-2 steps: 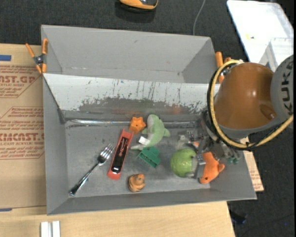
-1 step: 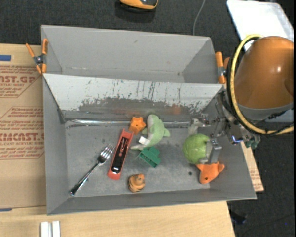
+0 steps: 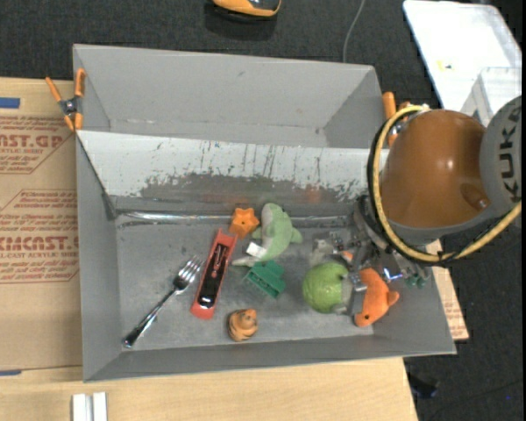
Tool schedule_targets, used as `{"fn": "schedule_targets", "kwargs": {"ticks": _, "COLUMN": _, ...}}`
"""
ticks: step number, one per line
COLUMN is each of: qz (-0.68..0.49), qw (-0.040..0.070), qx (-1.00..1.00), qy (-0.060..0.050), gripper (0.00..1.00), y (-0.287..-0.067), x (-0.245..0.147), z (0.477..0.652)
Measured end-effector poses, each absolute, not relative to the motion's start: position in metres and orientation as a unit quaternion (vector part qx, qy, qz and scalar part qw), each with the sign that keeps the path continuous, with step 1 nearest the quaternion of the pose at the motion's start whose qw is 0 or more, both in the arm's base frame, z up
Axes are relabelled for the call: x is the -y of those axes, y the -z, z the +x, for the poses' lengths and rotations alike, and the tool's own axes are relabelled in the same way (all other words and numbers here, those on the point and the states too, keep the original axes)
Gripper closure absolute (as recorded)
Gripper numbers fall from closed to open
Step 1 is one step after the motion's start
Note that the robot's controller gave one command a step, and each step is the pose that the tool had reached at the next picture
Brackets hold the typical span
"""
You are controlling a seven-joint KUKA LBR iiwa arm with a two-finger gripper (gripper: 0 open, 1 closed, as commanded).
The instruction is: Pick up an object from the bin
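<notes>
My gripper (image 3: 358, 251) sits low at the right end of the bin, mostly hidden under the arm's orange cover. Just below and left of it lies a round green apple (image 3: 325, 286). An orange fish-shaped toy (image 3: 374, 303) lies beside the apple on its right, directly under the gripper's dark body. A pale green soft toy (image 3: 277, 230) lies further left, apart from the gripper. Whether the gripper touches the apple or the fish is hidden.
A dark green ridged piece (image 3: 266, 278), a small orange star-like piece (image 3: 243, 220), a red and black flat tool (image 3: 212, 272), a metal fork (image 3: 162, 301) and a small brown lump (image 3: 242, 324) are spread over the bin's floor to the left.
</notes>
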State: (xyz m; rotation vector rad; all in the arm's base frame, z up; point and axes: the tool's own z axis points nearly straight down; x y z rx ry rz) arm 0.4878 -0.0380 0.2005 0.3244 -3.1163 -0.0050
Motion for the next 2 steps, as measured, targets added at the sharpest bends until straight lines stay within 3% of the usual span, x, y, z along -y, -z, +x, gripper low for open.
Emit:
{"fn": "schedule_targets", "kwargs": {"ticks": 1, "qz": 0.107, "qw": 0.007, "qx": 0.994, "qy": 0.003, "gripper": 1.00, "y": -0.152, "x": 0.038, "z": 0.486}}
{"fn": "schedule_targets", "kwargs": {"ticks": 2, "qz": 0.169, "qw": 0.006, "qx": 0.986, "qy": 0.003, "gripper": 1.00, "y": -0.123, "x": 0.030, "z": 0.489}}
